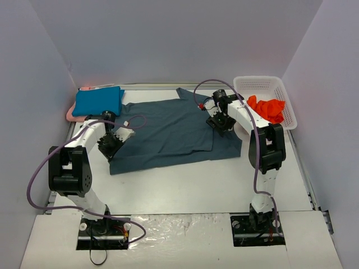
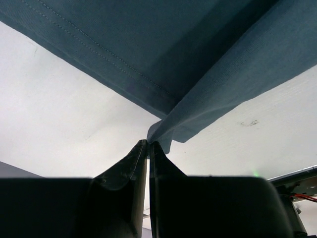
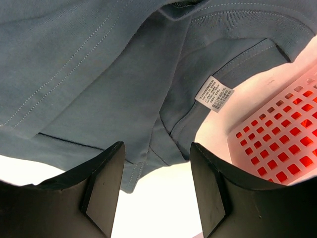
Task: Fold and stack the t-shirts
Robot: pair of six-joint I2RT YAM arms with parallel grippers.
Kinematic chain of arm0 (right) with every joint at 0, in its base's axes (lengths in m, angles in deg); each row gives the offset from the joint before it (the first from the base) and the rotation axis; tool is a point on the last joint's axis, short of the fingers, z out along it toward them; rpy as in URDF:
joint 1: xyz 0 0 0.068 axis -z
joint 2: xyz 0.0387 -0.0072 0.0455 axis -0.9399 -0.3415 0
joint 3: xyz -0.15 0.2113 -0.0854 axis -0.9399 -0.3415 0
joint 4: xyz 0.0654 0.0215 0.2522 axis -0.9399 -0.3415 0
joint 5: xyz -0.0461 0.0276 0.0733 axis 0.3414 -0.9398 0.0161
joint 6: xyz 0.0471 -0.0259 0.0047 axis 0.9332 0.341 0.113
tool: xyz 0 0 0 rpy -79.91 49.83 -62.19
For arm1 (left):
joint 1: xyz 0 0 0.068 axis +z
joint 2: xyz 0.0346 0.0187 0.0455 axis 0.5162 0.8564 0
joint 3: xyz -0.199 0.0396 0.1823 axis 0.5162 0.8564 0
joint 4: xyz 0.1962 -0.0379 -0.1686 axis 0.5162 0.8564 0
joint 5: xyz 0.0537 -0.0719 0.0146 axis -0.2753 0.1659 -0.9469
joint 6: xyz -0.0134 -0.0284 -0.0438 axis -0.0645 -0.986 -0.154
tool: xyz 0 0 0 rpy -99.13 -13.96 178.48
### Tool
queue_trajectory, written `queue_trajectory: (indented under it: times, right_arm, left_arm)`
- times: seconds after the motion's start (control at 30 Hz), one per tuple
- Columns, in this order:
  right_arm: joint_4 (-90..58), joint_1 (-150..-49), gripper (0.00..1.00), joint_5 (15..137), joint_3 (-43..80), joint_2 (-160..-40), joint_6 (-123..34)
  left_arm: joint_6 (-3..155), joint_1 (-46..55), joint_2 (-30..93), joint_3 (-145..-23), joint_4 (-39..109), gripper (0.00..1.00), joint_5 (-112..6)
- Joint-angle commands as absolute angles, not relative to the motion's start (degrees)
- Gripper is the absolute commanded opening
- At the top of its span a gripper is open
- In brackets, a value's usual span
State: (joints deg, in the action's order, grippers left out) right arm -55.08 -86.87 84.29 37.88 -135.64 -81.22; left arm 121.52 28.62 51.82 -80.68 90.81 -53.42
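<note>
While left claw (image 2: 148, 144) pinches its corner, slate t-shirt (image 1: 168, 131) lies lengthwise left-right.

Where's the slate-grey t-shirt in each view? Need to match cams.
Top external: slate-grey t-shirt spread across the table centre.
Left wrist: fills the top; a corner pinched in the left gripper.
Right wrist: fills the upper frame, beyond the open right gripper.
Shared landmark: white table, in all three.
</note>
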Motion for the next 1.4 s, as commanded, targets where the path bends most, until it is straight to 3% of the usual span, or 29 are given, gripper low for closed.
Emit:
queue_trajectory:
  times: [0.0,0.43,0.9,1.03,1.37]
  right_arm:
    - [-55.8,-86.6,0.51,84.1,37.0,-134.2,-80.6]
    - [-55.2,-86.8,0.52,81.3,33.9,-131.3,-80.6]
    - [-56.0,-94.5,0.47,75.4,26.6,-122.7,-81.2]
    - [-56.0,-96.7,0.4,76.0,25.8,-124.8,-81.0]
    - [-55.7,-97.3,0.39,75.3,26.1,-131.3,-81.2]
  left_arm:
    - [120.5,29.5,51.6,-80.7,91.4,0.03,-53.5]
    - [119.7,30.1,58.0,-80.6,89.9,0.03,-57.4]
    - [118.5,30.2,55.7,-80.5,89.1,0.26,-59.7]
    - [119.1,30.3,54.4,-80.6,89.4,0.28,-58.3]
    - [119.5,30.6,51.2,-80.1,89.0,0.32,-58.5]
